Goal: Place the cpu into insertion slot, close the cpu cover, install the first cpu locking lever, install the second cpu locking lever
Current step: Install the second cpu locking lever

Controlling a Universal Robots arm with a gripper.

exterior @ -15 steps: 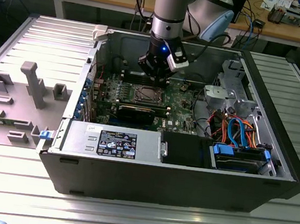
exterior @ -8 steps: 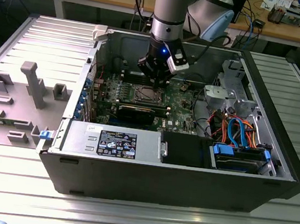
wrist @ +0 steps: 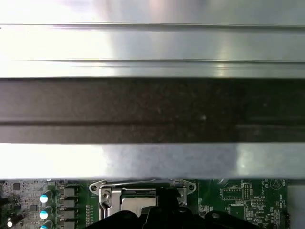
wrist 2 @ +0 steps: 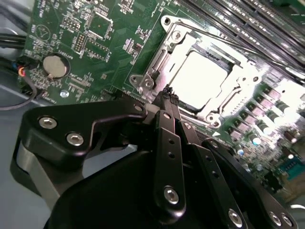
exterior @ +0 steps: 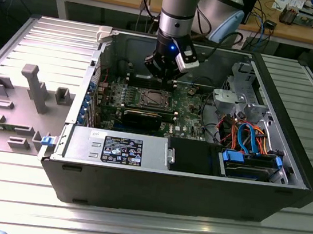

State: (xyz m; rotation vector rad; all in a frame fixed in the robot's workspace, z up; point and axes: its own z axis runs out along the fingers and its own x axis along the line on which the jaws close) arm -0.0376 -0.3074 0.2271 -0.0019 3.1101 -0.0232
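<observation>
Cpu [wrist 2: 200,78] seated, second wrist view | gripper [wrist 2: 167,98] pressed together | exterior: hovers above.

One cpu [wrist 2: 202,78], one cpu cover [wrist 2: 164,59], one coin battery [wrist 2: 55,66], one claw [wrist 2: 169,95], one computer case [exterior: 171,182]

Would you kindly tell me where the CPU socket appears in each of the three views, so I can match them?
Exterior view: the cpu cover lies mid-motherboard, just below the gripper.
Second wrist view: the cover frames the bright cpu, beyond the fingers.
First wrist view: the cover sits at the bottom edge, partly hidden.
Shared landmark: the silver cover frame.
</observation>
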